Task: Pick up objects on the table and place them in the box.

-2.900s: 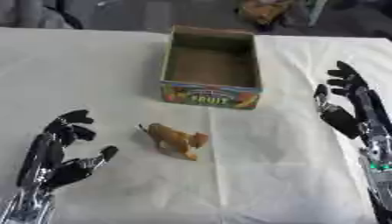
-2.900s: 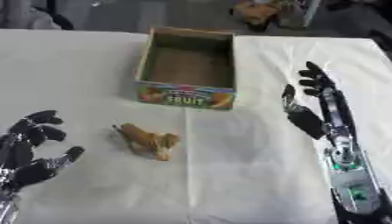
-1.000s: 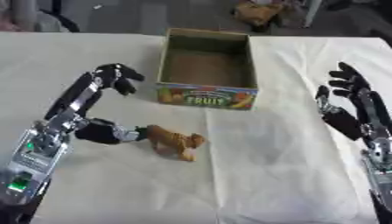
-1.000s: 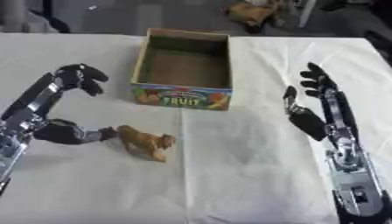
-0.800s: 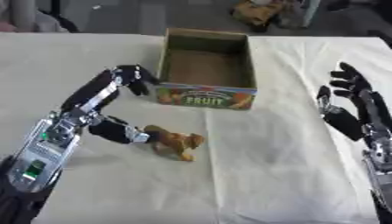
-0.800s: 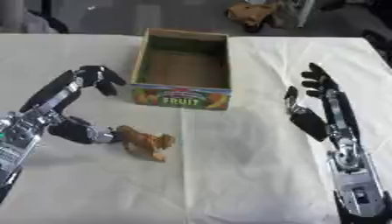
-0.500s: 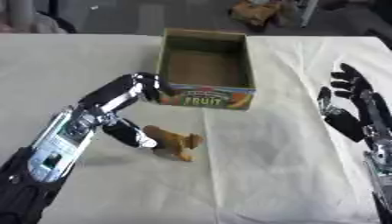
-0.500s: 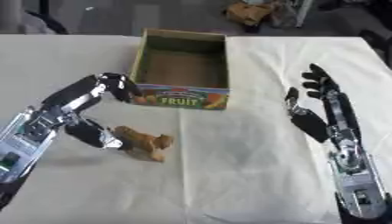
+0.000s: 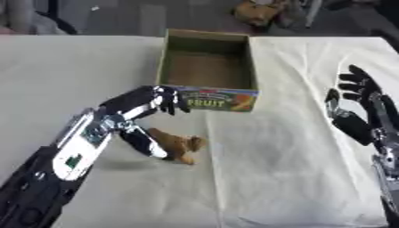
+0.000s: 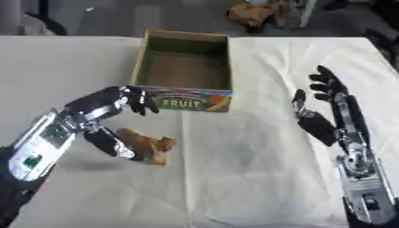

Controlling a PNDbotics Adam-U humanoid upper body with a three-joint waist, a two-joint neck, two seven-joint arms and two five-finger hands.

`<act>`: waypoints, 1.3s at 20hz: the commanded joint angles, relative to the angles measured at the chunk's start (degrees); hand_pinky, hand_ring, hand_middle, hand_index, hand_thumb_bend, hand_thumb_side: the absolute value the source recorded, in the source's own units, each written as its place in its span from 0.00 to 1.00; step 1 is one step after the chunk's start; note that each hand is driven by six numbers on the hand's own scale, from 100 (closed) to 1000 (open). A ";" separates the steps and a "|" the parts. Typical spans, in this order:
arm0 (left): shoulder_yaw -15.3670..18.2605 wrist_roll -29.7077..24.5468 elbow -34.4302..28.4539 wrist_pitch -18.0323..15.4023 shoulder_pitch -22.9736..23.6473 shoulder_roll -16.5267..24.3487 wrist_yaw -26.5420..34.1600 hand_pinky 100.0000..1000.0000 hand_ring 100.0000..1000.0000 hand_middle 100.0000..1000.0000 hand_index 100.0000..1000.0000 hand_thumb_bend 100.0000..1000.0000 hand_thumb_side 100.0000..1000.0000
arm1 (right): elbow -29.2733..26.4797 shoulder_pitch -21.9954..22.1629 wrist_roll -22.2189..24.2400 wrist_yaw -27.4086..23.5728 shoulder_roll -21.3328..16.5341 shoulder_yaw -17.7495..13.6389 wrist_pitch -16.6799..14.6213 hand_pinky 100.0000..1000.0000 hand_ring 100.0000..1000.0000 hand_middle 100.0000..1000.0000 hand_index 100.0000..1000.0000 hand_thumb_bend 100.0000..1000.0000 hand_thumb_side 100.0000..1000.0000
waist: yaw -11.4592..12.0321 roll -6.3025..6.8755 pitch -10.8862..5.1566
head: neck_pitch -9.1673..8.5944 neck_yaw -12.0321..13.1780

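A small brown toy animal (image 9: pixel 181 144) lies on the white cloth, in front of the cardboard box (image 9: pixel 234 96) whose front reads FRUIT. My left hand (image 9: pixel 137 118) arches over the toy's left end, thumb low against it and fingers spread above, not closed round it. The box looks empty inside. Over at the right, my right hand (image 9: pixel 358 114) stands open, fingers up, away from both.
A white cloth (image 9: pixel 280 178) covers the table, with a crease running down the middle. Beyond the far table edge sits a brown object (image 9: pixel 257 10) beside dark furniture legs.
My left arm has swung in from the lower left toward the toy, and its hand now brackets the toy's left end. The right hand has stayed put.
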 commanded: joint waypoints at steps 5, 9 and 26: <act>0.12 -2.51 0.77 -0.99 -0.74 0.27 -0.60 0.57 0.56 0.62 0.70 0.72 0.00 | -1.34 -0.53 0.12 -0.50 -0.73 -0.11 -0.06 0.79 0.82 0.82 1.00 0.00 0.36 | -0.21 0.18 -0.88 | 0.34 -0.07; 0.21 -2.79 1.32 -1.20 -0.68 0.19 -1.01 0.57 0.56 0.62 0.70 0.71 0.00 | -1.34 -0.51 0.11 -0.52 -0.73 -0.10 -0.06 0.79 0.82 0.82 1.00 0.00 0.36 | -0.22 0.19 -0.89 | 0.34 -0.12; 0.34 -1.58 5.71 -1.80 -0.28 -0.78 -4.40 0.47 0.45 0.50 0.62 0.55 0.01 | -1.27 -0.43 0.09 -0.63 -0.66 -0.07 -0.04 0.79 0.82 0.81 1.00 0.00 0.38 | -0.32 0.15 -0.80 | 0.34 -0.34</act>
